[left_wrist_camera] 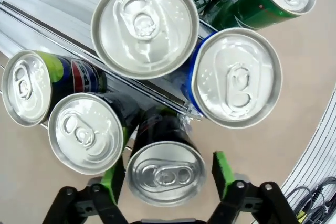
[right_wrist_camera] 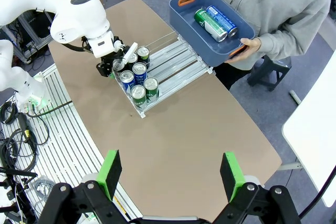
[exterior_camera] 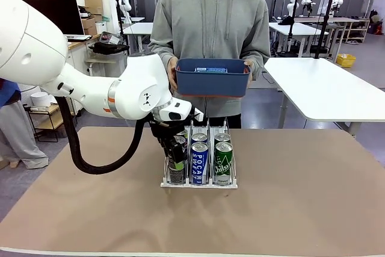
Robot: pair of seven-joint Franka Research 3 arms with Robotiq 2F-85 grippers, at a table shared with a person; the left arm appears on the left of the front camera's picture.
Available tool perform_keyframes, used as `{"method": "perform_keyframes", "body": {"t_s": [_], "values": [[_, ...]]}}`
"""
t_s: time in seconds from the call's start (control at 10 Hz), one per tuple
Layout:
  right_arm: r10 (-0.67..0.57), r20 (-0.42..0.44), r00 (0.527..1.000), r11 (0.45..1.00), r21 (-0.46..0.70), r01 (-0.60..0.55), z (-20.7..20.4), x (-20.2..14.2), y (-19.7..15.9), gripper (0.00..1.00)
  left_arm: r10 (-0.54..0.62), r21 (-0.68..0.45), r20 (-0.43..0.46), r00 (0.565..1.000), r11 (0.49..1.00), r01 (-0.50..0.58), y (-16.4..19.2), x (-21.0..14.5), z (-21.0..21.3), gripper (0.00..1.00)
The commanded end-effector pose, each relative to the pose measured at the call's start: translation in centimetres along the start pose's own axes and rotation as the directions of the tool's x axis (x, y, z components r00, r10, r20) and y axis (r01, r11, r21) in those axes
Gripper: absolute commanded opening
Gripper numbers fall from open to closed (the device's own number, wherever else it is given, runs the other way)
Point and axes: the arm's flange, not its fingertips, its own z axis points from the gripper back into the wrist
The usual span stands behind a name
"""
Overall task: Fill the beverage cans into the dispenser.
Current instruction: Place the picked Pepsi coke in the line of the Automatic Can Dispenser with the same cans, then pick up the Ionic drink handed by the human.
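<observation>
The dispenser [exterior_camera: 198,184] stands mid-table with several upright beverage cans in its lanes: a blue one [exterior_camera: 199,162], a green one [exterior_camera: 223,161] and a dark one [exterior_camera: 176,171] in front. My left gripper [exterior_camera: 174,148] reaches down into the left lane. In the left wrist view its green pads [left_wrist_camera: 113,178] straddle a dark can [left_wrist_camera: 165,179], with a small gap at the right pad, so it is open. My right gripper [right_wrist_camera: 171,177] hovers high above the table, open and empty.
A person across the table holds a blue bin [exterior_camera: 212,78] with both hands; a green can [right_wrist_camera: 209,23] and a blue can [right_wrist_camera: 223,20] lie in it. The back of the dispenser's lanes [right_wrist_camera: 181,61] is bare. Brown tabletop [exterior_camera: 301,209] spreads around the rack.
</observation>
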Motion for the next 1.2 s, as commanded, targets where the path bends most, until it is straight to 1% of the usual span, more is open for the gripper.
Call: {"method": "perform_keyframes", "body": {"t_s": [0.0,0.3,0.5,0.6,0.7,1.1], "values": [[-0.001,0.021,1.0,1.0,0.013,0.0,-0.3,-0.3,0.3,1.0,0.013,0.05,0.013,1.0,0.999,-0.013,-0.8,-0.7,0.8,1.0],[-0.001,0.021,1.0,1.0,0.013,0.0,-0.3,-0.3,0.3,1.0,0.03,0.078,0.022,0.999,0.996,-0.032,-1.8,-1.0,1.9,1.0],[-0.001,0.021,1.0,1.0,0.013,0.0,-0.3,-0.3,0.3,1.0,0.043,0.106,0.047,0.998,0.993,-0.048,-2.5,-1.2,2.5,1.0],[-0.001,0.021,1.0,1.0,0.013,0.0,-0.3,-0.3,0.3,1.0,0.067,0.128,0.068,0.995,0.989,-0.075,-2.6,-1.5,2.6,1.0],[-0.001,0.021,1.0,1.0,0.013,0.0,-0.3,-0.3,0.3,1.0,0.025,0.06,0.037,0.999,0.998,-0.027,-1.8,-0.5,2.6,1.0],[-0.001,0.021,1.0,1.0,0.013,0.0,-0.3,-0.3,0.3,1.0,0.025,0.06,0.037,0.999,0.998,-0.027,-1.8,-0.5,2.6,1.0]]}}
